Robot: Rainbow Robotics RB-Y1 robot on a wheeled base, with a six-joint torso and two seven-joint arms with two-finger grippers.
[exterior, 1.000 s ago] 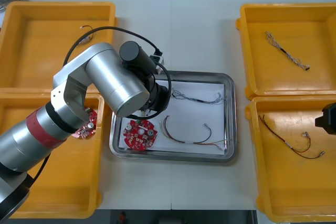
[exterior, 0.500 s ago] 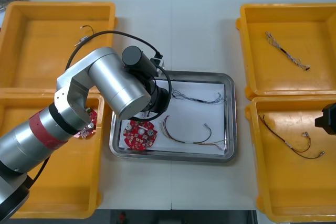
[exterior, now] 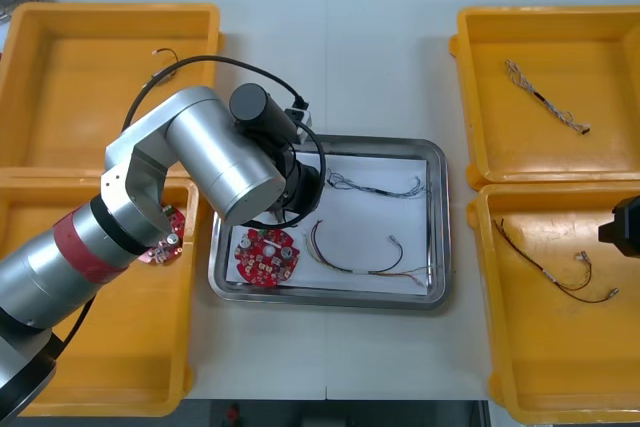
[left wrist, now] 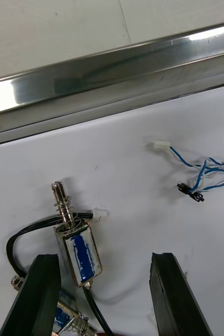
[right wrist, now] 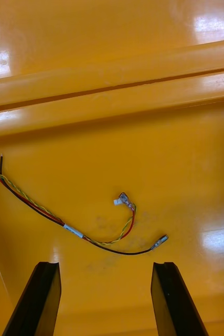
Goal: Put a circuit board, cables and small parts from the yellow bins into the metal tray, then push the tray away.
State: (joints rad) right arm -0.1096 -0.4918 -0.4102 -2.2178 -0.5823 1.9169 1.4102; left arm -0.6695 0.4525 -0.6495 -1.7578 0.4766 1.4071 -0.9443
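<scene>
Elbow bent, my left gripper [left wrist: 104,257] hovers open above the small metal part [left wrist: 78,248] in the metal tray [left wrist: 112,79], seemingly untouched; right gripper [right wrist: 104,265] hangs open over a red and yellow cable [right wrist: 64,226].

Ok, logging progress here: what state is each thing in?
Left gripper: open, above the tray.
Right gripper: open, over the near right bin.
Tray: loaded, not yet pushed.
Circuit board: flat in tray.
Cables: lying in tray.
Small metal part: in tray, ungripped.

metal tray [exterior: 443,227]: shiny rim, white matt inside | yellow bins [exterior: 600,47]: glossy plastic
</scene>
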